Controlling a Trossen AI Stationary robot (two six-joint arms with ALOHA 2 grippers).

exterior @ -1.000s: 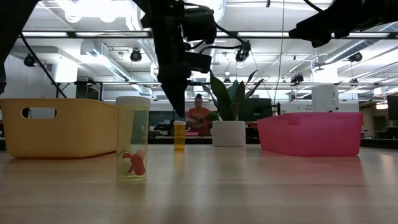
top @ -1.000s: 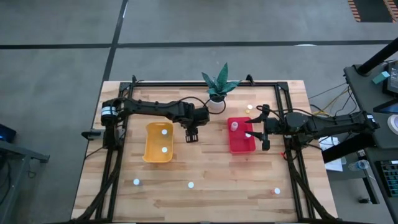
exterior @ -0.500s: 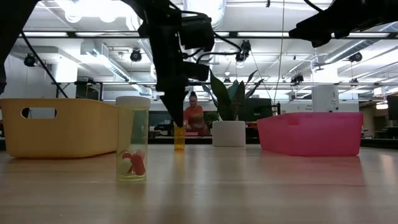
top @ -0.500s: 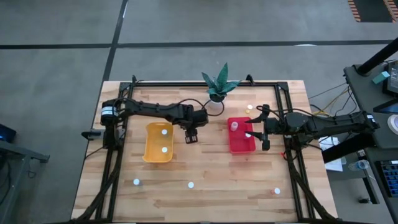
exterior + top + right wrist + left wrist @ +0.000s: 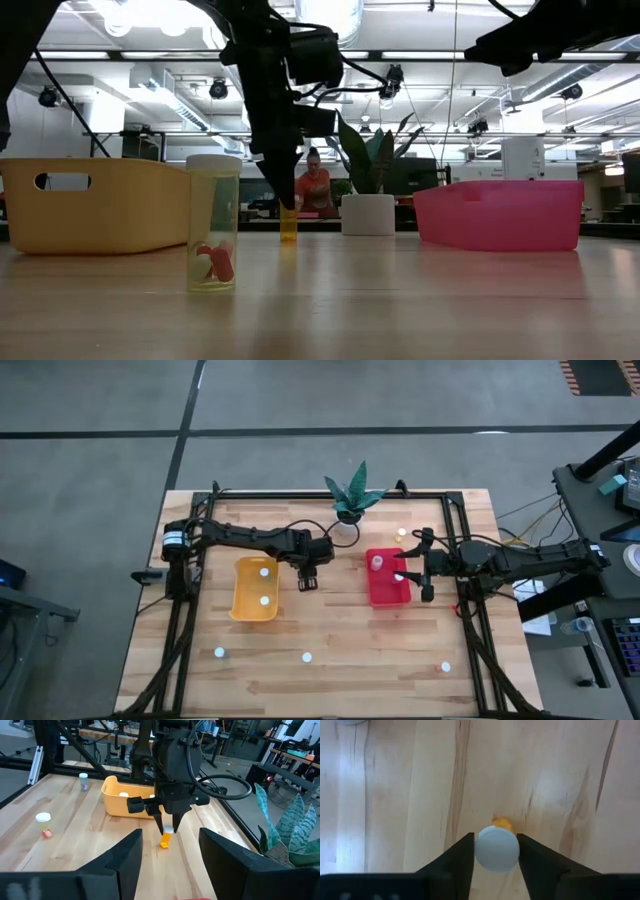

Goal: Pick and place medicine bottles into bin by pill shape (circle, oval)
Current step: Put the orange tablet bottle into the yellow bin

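The left gripper (image 5: 495, 851) is low over the table between the yellow bin (image 5: 254, 589) and the red bin (image 5: 386, 578), its two fingers (image 5: 457, 861) pressed against the white cap of an upright orange bottle (image 5: 496, 847), gripping it. The right gripper (image 5: 413, 571) hangs over the red bin with its fingers spread wide and nothing between them. Other small bottles (image 5: 307, 657) stand scattered on the near table and in both bins.

Both arms are matte black w/ blocky jointed segments and thin black cables looping along them; the left arm (image 5: 250, 538) has a silver-and-blue band near its base. Left hand (image 5: 495, 865): two flat black wedge-shaped fingers. Right hand (image 5: 167, 865): same dark, broad, angular fingers.
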